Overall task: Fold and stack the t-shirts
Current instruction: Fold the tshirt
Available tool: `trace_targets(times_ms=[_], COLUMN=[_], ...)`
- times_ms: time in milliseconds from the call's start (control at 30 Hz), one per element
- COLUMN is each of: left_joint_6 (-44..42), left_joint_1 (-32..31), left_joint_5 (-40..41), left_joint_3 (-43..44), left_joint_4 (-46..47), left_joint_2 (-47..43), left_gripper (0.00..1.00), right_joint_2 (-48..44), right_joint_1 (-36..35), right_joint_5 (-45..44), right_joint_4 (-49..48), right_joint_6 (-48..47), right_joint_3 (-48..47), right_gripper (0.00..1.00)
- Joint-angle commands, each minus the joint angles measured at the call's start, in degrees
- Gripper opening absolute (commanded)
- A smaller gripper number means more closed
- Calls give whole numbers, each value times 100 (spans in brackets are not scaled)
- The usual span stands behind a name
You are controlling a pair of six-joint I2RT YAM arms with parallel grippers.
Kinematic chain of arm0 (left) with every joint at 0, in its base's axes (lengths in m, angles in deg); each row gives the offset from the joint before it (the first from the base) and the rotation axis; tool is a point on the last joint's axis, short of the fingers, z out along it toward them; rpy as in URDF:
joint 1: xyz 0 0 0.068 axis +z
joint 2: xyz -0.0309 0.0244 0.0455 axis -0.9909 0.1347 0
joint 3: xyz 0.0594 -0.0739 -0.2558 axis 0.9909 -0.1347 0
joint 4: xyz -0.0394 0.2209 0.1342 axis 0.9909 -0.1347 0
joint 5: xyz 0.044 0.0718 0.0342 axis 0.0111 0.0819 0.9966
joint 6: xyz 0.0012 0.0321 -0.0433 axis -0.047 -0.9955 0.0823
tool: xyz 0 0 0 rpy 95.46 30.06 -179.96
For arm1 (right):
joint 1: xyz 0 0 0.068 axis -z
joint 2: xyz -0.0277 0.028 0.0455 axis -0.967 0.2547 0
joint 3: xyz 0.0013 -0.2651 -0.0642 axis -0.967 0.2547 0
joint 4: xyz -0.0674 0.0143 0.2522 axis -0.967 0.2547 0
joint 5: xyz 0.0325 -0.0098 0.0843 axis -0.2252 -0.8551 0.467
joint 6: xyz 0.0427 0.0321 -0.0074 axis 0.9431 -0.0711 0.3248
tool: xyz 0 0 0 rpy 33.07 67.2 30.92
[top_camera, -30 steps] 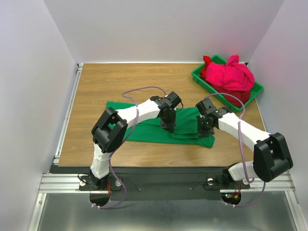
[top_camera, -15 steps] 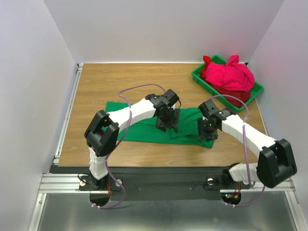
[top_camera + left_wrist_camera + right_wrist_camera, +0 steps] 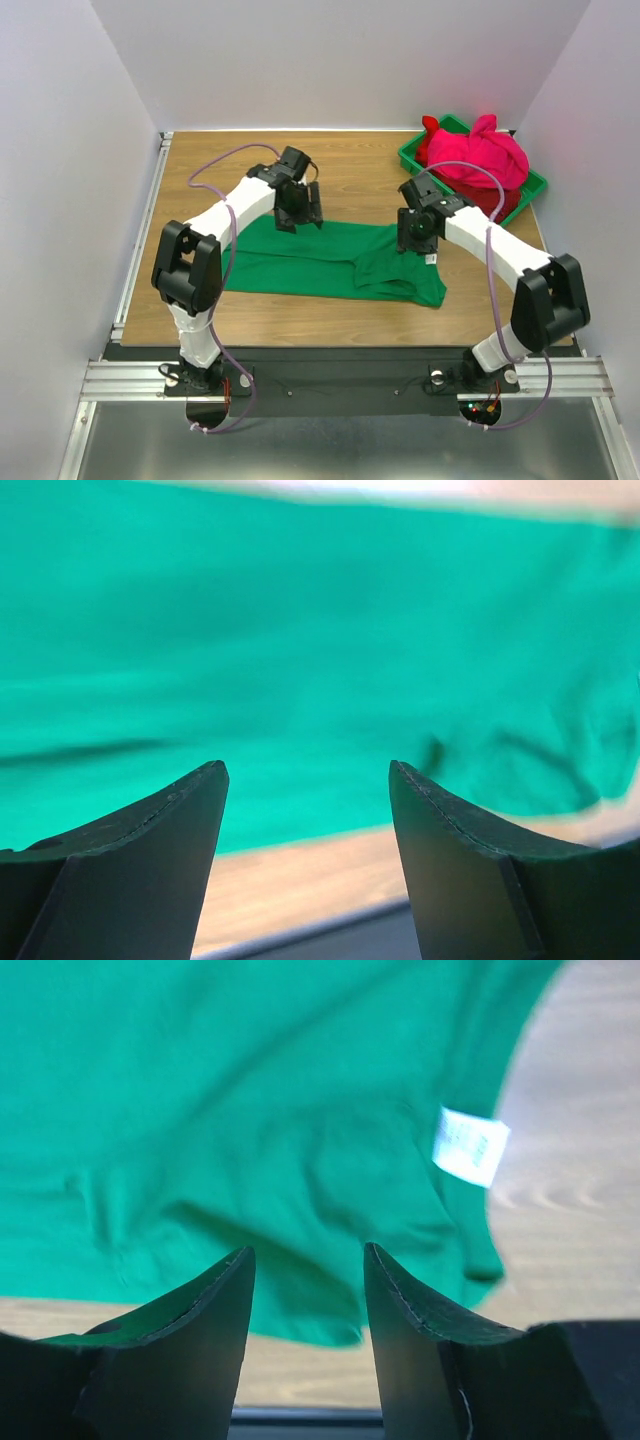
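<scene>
Green t-shirt [image 3: 330, 262] lying as long flat band across middle of surface [image 3: 220, 170], leaning toward near edge; white label [image 3: 470, 1146] showing at its right end. Pink t-shirt [image 3: 485, 158] and red t-shirt [image 3: 430, 145] sitting heaped in bin [image 3: 412, 163] at far right corner.

Left end effector [image 3: 308, 780] hovering over band's far edge, fingers apart, gripping nothing. Right end effector [image 3: 308, 1260] also apart and empty, over right end.

Risk, judged: pinching top layer only, so fold peeling open; uneven lifts skewing band.

I've open tabletop [image 3: 350, 160] across the far middle and along the near edge; the green bin [image 3: 410, 158], heaped with the pink t-shirt [image 3: 480, 158], blocks the far-right corner.
</scene>
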Motion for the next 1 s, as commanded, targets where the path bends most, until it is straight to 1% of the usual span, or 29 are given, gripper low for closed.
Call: trace_targets(times_ms=[0, 67, 167, 267, 300, 433, 567, 700, 867, 967], left_joint_6=[-409, -514, -602, -699, -717, -822, -927, -1015, -1086, -1138], left_joint_1=[315, 482, 632, 746, 799, 1010, 1247, 1467, 1687, 1783], left_joint_5=[186, 151, 116, 90, 81, 63, 90, 107, 142, 151], left_joint_3=[119, 146, 120, -38, -82, -337, -504, -697, -970, -1120], left_joint_4=[176, 229, 290, 370, 405, 519, 589, 668, 809, 871], left_joint_2=[80, 256, 423, 476, 494, 520, 538, 555, 477, 389], left_gripper=[77, 77, 77, 77, 77, 77, 77, 77, 78, 78], right_joint_2=[359, 570, 650, 441, 378, 79, -97, -62, 210, 167], right_joint_1=[43, 43, 25, 25, 25, -97, -220, -238, -247, -247], right_joint_5=[340, 735, 886, 973, 1165, 1413, 1448, 1299, 1123, 1123], right_joint_4=[-815, -966, -1002, -993, -993, -958, -835, -730, -642, -615], right_joint_6=[-73, -20, 50, 50, 50, 164, 296, 297, 270, 305], right_joint_3=[-249, -118, 189, 593, 708, 1113, 1394, 1588, 1597, 1448], right_gripper=[53, 51, 49, 49, 49, 47, 45, 45, 44, 44])
